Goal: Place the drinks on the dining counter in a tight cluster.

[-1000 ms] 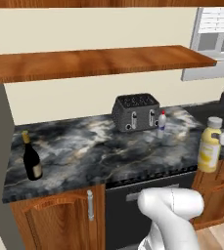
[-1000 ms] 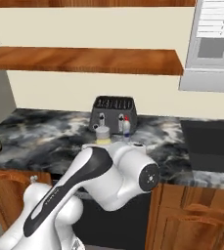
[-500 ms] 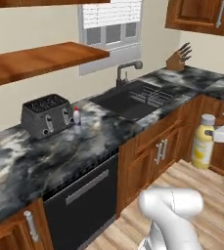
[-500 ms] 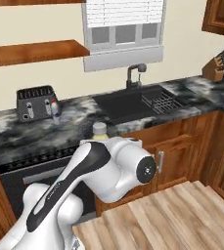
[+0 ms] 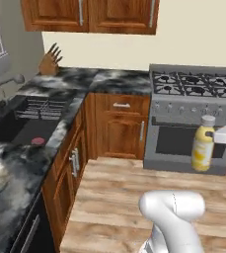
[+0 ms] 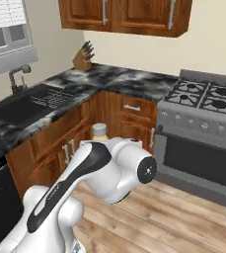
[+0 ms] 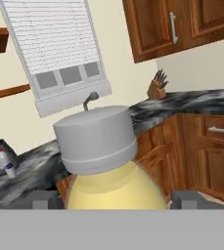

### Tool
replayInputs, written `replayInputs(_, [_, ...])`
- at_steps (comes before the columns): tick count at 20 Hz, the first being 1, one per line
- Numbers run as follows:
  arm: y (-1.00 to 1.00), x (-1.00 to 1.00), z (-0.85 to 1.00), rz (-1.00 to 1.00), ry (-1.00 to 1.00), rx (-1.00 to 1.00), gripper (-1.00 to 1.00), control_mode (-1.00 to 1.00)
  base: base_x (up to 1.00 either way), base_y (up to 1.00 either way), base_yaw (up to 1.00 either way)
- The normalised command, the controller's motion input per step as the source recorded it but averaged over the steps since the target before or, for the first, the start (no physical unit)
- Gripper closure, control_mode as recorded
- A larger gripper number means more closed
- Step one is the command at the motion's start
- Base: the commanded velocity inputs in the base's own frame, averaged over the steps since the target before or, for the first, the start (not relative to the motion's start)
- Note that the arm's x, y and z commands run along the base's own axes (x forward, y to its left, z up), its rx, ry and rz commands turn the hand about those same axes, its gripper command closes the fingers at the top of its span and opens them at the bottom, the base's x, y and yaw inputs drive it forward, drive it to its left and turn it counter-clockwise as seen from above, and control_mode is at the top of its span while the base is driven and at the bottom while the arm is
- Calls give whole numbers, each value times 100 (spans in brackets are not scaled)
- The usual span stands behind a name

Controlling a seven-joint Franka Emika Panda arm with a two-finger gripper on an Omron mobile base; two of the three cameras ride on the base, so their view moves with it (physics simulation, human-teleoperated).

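Note:
A yellow juice bottle [image 5: 203, 148] with a white cap hangs in the air in front of the oven, and my gripper [image 5: 219, 135] is shut on it from the right. In the hand view the bottle [image 7: 108, 166] fills the middle, between my two fingertips [image 7: 44, 199]. In the right base view its cap [image 6: 100, 130] peeks over my arm. A small clear red-capped bottle [image 7: 5, 163] stands far off on the marbled worktop, beside a dark toaster. The dining counter is out of view.
A gas stove [image 5: 192, 84] with its oven stands ahead at the right. A marbled worktop [image 5: 104, 79] turns the corner with a knife block [image 5: 49, 62] on it. A sink [image 5: 16, 127] with a faucet lies at the left. Wooden floor [image 5: 114, 192] lies between.
The whole picture has swung as the base turned: toaster and shelves have given way to the sink, the corner and the stove. The juice bottle stays in my gripper.

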Motion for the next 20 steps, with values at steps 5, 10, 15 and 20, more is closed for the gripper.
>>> replayInputs(5, [0, 0, 0, 0, 0, 0, 100, 100, 0, 0, -100])
replayInputs(10, [0, 0, 0, 0, 0, 0, 100, 100, 0, 0, -100])
replayInputs(15, [0, 0, 0, 0, 0, 0, 100, 100, 2, 10, -98])
replayInputs(20, [0, 0, 0, 0, 0, 0, 100, 100, 14, 26, -92])
